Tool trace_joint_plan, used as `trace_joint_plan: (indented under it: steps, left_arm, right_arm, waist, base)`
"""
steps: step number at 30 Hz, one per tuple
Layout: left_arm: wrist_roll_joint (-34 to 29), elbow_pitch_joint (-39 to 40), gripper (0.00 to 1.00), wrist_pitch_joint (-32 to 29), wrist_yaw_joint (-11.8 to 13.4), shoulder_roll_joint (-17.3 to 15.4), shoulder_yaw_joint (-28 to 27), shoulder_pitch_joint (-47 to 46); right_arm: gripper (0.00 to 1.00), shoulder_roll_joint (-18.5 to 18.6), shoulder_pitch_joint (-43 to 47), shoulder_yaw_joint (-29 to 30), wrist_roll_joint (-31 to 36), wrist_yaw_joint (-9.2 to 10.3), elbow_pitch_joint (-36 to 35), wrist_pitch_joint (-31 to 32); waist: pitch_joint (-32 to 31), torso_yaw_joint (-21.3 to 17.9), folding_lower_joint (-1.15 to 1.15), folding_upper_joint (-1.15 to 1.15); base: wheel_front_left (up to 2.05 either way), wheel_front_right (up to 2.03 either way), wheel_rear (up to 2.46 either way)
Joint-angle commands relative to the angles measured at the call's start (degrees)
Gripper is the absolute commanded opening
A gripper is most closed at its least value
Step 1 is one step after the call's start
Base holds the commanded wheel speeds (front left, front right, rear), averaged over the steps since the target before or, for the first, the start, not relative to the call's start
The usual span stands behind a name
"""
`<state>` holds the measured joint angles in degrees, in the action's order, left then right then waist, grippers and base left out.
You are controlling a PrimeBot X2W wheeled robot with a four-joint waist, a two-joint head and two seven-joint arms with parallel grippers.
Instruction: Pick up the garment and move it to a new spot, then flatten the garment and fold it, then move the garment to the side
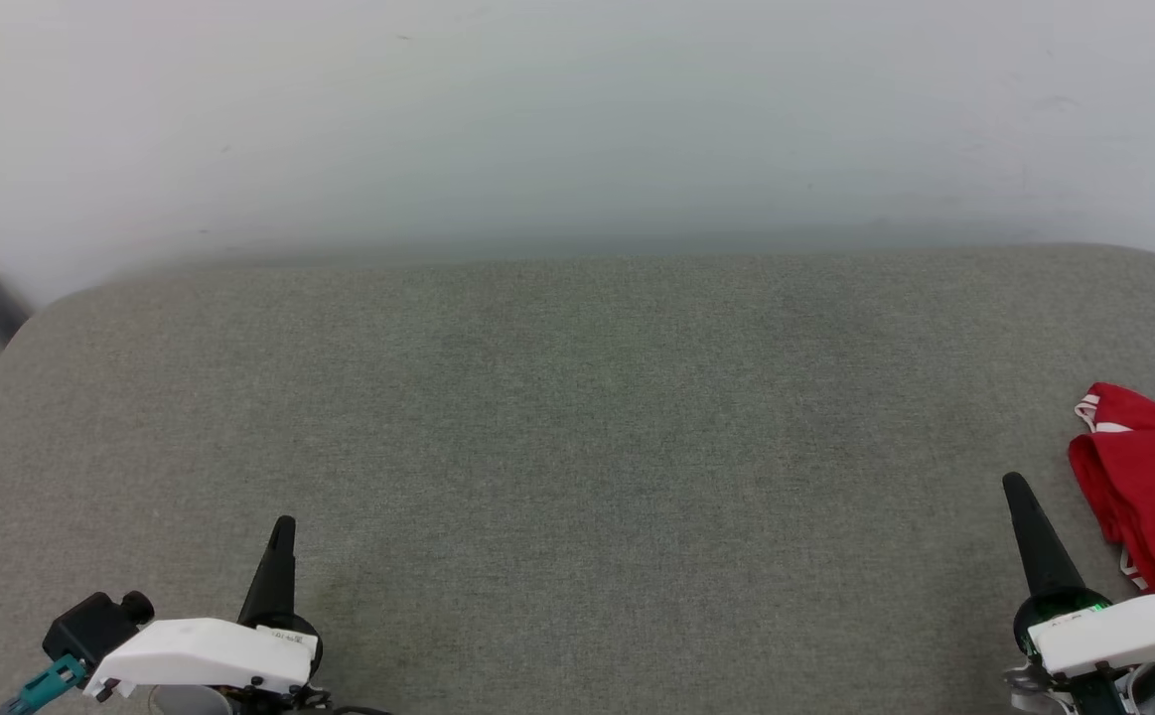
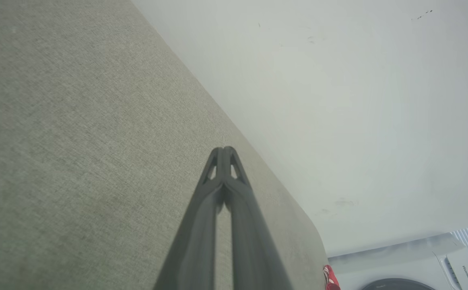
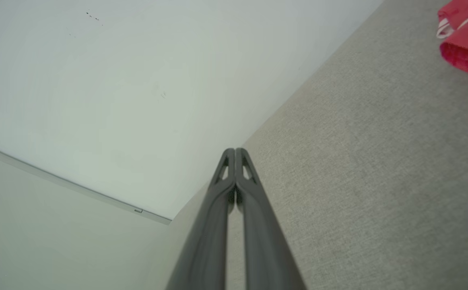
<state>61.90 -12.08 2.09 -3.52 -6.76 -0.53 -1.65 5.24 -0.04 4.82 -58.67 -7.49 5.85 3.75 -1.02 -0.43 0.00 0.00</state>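
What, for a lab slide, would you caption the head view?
Left pincer and right pincer shut, empty, over a grey fabric surface; the red garment lies folded at its right edge.

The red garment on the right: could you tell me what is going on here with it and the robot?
Nothing is being handled. The garment lies folded at the right edge of the grey padded surface, partly out of frame. The left hand and right hand are both shut and empty at the near edge; the right one's tip sits beside the garment, apart from it.
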Motion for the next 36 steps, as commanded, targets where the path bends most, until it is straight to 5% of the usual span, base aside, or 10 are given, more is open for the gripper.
trace_joint_plan:
  steps: [1,36]
  left_arm:
    - [1.03,0.38,0.00,-0.35,-0.25,-0.10,-0.47,-1.60]
    - [18.29,-1.04,0.00,-5.30,-2.60,2.34,-3.83,-3.66]
  right_arm:
    - [0.00,-0.08,-1.64,0.19,-1.28,-0.01,-0.19,0.20]
    - [0.00,-1.44,-4.55,1.16,-20.36,0.00,4.75,1.76]
  waist:
    - [0.01,0.01,0.00,0.00]
    - [0.62,0.22,0.00,0.00]
  base:
    - [0.00,0.00,0.00]
    - [0.00,0.00,0.00]
